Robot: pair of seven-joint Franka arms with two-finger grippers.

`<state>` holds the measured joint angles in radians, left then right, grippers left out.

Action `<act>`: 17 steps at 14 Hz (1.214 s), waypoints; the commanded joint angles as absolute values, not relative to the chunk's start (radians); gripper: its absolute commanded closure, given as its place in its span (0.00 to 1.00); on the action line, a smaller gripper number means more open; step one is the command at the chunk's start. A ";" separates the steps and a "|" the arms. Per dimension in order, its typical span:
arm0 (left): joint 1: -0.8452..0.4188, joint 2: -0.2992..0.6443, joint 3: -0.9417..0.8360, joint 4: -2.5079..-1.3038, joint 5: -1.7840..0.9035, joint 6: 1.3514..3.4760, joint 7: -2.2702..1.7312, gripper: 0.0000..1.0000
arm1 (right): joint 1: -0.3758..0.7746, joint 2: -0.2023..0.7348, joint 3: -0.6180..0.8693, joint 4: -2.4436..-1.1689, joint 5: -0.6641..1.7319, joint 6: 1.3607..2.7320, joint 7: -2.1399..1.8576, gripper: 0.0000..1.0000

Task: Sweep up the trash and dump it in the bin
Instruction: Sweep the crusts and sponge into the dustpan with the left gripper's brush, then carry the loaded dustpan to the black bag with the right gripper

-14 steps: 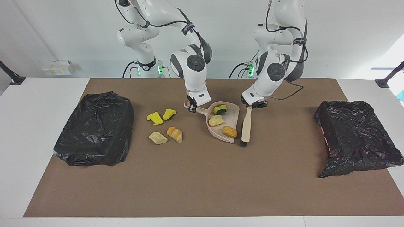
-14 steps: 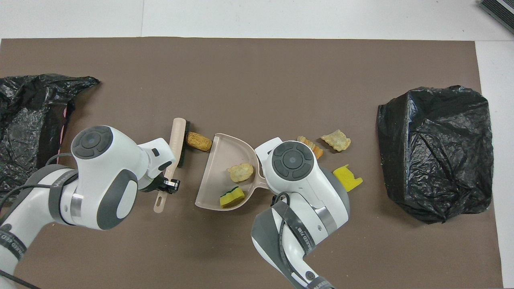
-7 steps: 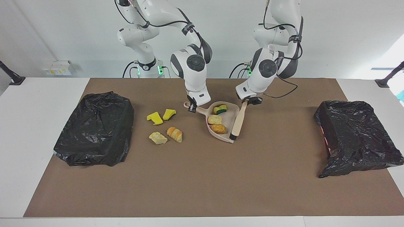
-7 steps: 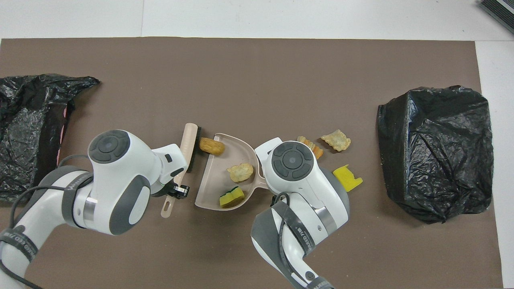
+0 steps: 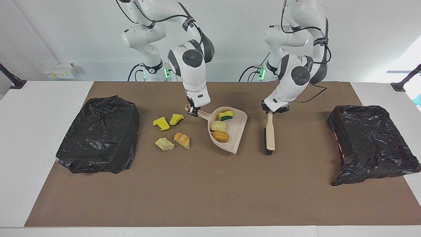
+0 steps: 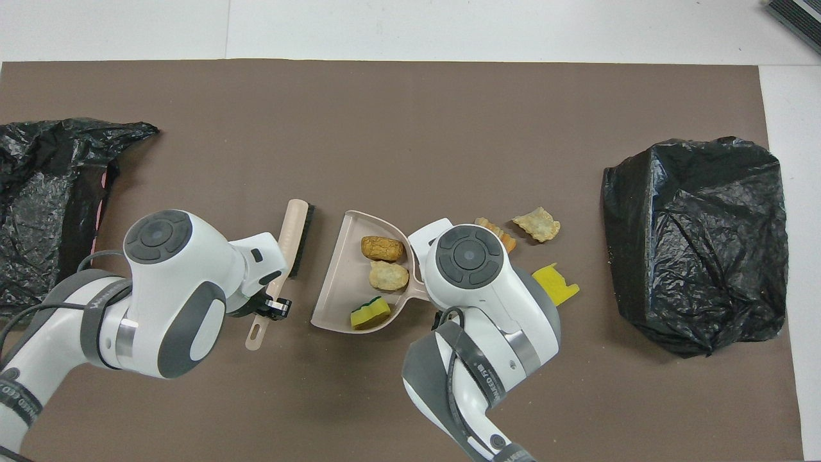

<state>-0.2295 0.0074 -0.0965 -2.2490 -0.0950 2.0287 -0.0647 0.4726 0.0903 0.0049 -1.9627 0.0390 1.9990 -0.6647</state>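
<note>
Right gripper (image 5: 192, 113) had its jaws clamped on the handle end of the beige dustpan (image 5: 237, 131), near the middle of the counter (image 5: 210, 184). The pan's open mouth faced toward the left arm's end.

Trash in the pan, three bits: a yellow sponge wedge with a green face (image 5: 226, 115) nearest the robots, then a pale bread lump (image 5: 218, 126), then an orange-brown bread lump (image 5: 220, 136) farthest from the robots, the two lumps touching.

Trash on the counter, four bits, beside the pan toward the right arm's end: two yellow sponge pieces (image 5: 161, 123) (image 5: 176, 118) nearer the robots, a pale crumpled lump (image 5: 164, 144) and an orange striped bread lump (image 5: 182, 140) farther from them.

Left gripper (image 5: 275, 110) had its jaws clamped on the handle of the hand brush (image 5: 270, 134). The brush lay lengthwise away from the robots, its dark bristled head at the outer end, beside the pan toward the left arm's end and apart from it.

Two bins lined with black bags stood one at each end of the counter: right-arm end (image 5: 100, 133), left-arm end (image 5: 371, 143).

Writing: lettering on a band around each forearm in the overhead view, not legible.
</note>
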 commanded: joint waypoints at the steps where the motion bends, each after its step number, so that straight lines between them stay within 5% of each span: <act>1: -0.229 -0.011 -0.104 -2.269 -0.071 2.037 -0.121 1.00 | 0.355 -0.027 0.012 -1.971 0.037 1.918 -0.745 1.00; 6: -0.382 -0.028 -0.112 -2.270 -0.071 2.014 -0.351 1.00 | 0.035 -0.138 0.009 -1.971 0.031 1.789 -1.004 1.00; 12: -0.622 -0.083 -0.115 -2.309 -0.181 2.042 -0.590 1.00 | -0.319 -0.127 0.009 -1.968 -0.133 1.882 -1.336 1.00; 17: -0.750 -0.115 -0.115 -2.428 -0.311 2.135 -0.693 1.00 | -0.402 -0.075 0.008 -1.950 -0.354 1.980 -1.446 1.00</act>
<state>-0.7061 -0.0730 -0.1311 -2.3556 -0.2614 2.0861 -0.6650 -0.3917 -0.1042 -0.0100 -1.9625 -0.2671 1.9599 -1.4198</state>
